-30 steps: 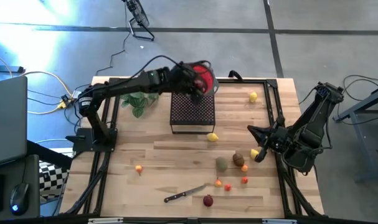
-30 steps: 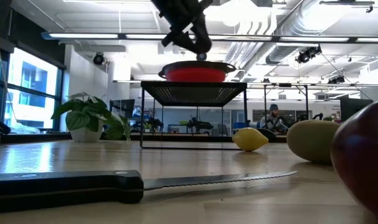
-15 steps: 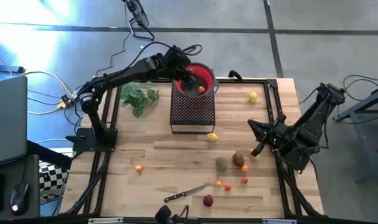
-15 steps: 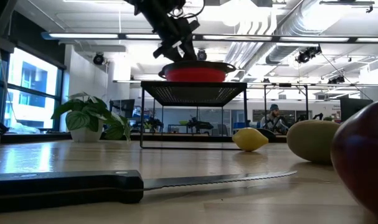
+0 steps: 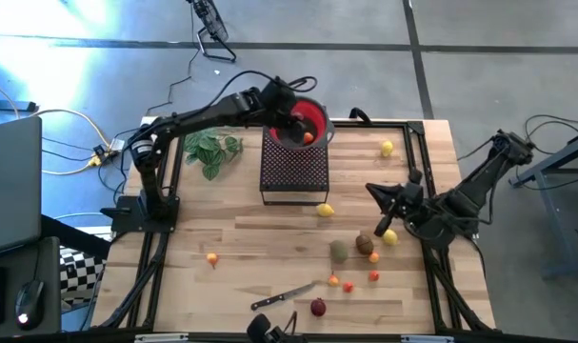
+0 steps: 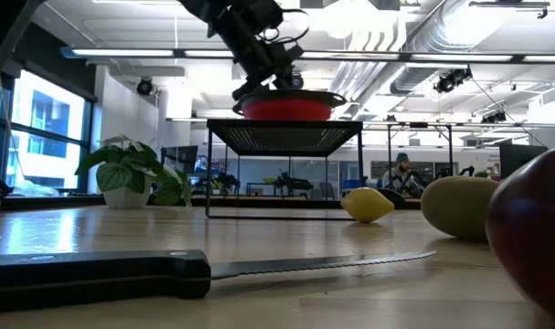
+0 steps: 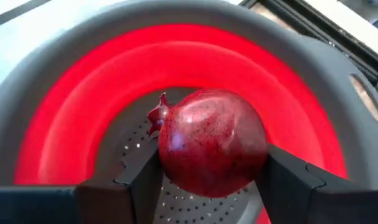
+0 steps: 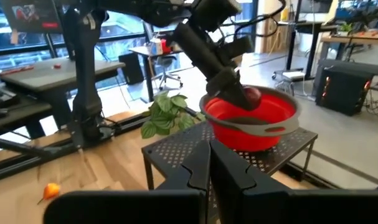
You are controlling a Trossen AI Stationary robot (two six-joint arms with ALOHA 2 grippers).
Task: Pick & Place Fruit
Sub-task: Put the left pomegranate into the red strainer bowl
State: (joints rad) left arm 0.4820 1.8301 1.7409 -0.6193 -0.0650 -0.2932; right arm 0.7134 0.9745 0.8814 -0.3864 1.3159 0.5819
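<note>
Left claw grips the dark red round pomegranate inside the red collapsible colander bowl atop the black mesh stand; right claw, fingers closed and empty, hovers beside the stand.

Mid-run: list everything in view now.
Red grey-rimmed bowl: one, on stand.
Black mesh stand: one, table's rear middle.
Dark red pomegranate: one, held over bowl.
Orange fruit: one, in bowl.
Lemons: three, yellow, table's right half.
Oval fruits: two, olive and brown, together.
Tiny fruits: about five, orange and red, scattered.
Round fruit: one, dark red, by knife.
Black-handled knife: one, front edge.
Green leafy sprig: one, beside stand.
Left gripper: part open, holding the pomegranate.
Right gripper: shut, right side.
</note>
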